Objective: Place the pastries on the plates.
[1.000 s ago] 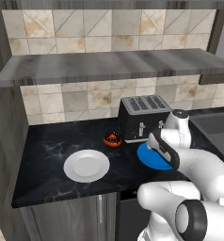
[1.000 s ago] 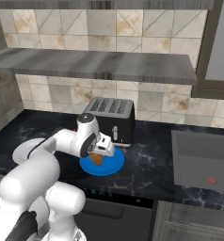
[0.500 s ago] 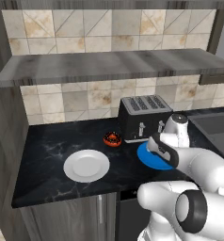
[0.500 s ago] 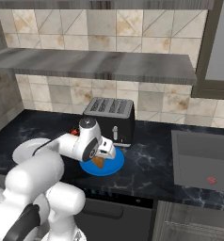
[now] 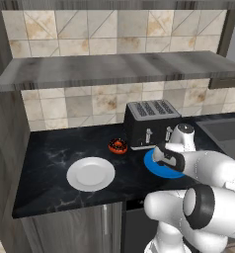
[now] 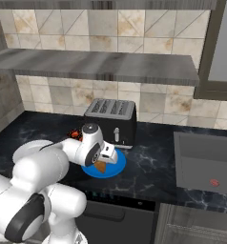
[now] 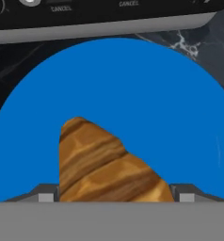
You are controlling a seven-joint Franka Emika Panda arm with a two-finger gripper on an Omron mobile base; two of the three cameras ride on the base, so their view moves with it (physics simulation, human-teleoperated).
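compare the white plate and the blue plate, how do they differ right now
The white plate is glossy white with a raised rim; the blue plate is bright blue and looks flat. The white plate lies bare, while the gripper holds the croissant over the blue plate. The white plate sits toward the counter's left end; the blue plate lies just in front of the black toaster. Both are round, of like size, and rest on the dark counter.

Toaster (image 5: 151, 122) close behind blue plate (image 5: 161, 169)
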